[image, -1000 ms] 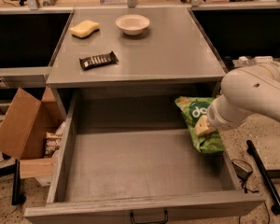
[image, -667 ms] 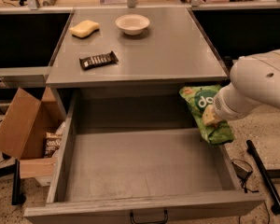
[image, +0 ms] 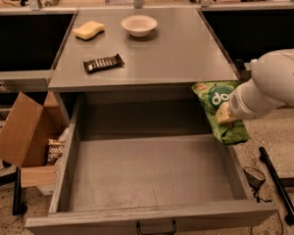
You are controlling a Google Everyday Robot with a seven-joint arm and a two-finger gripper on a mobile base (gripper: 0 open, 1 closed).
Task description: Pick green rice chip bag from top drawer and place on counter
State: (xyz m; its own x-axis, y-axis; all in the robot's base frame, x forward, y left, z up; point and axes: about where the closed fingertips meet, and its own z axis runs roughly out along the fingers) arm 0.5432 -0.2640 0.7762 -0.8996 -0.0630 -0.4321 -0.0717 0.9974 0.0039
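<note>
The green rice chip bag [image: 219, 109] hangs in the air at the right, just below the counter's front right corner and above the top drawer's right wall. My gripper [image: 224, 115] is shut on the bag's right side, coming in from the white arm at the right edge. The top drawer [image: 152, 173] is pulled open, its grey floor bare, with a dark handle [image: 156, 227] on its front. The counter [image: 176, 53] lies above and behind the drawer.
On the counter are a dark brown candy bar wrapper [image: 104, 62], a yellow sponge [image: 88, 30] and a white bowl [image: 138, 25]. An open cardboard box [image: 24, 136] stands on the floor at the left. A dark rod [image: 279, 190] lies on the floor at the right.
My gripper has lifted the green bag up and to the right, from inside the drawer's right side to above its right wall near the counter's corner.
</note>
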